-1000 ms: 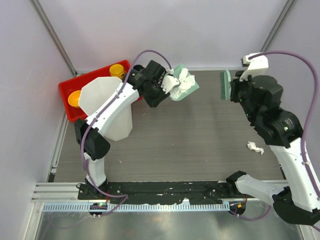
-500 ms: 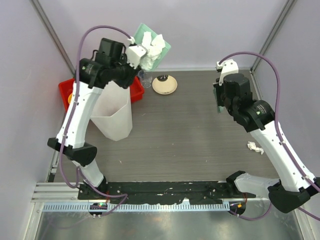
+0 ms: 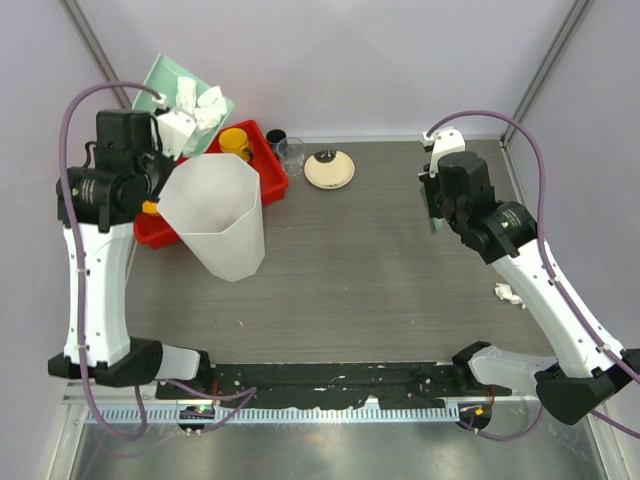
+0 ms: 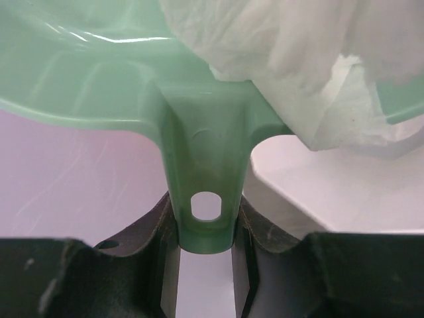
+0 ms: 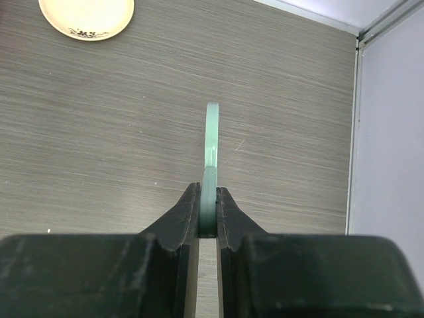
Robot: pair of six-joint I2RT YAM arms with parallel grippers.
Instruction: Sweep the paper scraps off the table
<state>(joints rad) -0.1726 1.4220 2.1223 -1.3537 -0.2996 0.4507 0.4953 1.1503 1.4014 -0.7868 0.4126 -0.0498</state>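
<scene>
The left fingers [image 4: 156, 228] clamp the dustpan [image 4: 205, 165] handle, with paper scraps [image 4: 298, 53] heaped just beyond. The right fingers [image 5: 189, 207] pinch a thin green tool [image 5: 211, 139], well apart from one scrap [image 3: 510, 295] on the counter [image 3: 380, 270].

A tall white bin [image 3: 218, 215] stands against the front of a red tray [image 3: 272, 178] holding a yellow cup [image 3: 235, 143]. Just right of the tray sit a dark cup [image 3: 276, 137] and a clear glass [image 3: 292, 154], with a cream plate [image 3: 329, 169] beyond them. A pale-green dustpan [image 3: 160, 78] hangs tilted above the tray's far-left end. Well to the right, a thin green handle [image 5: 211, 146] shows edge-on.
</scene>
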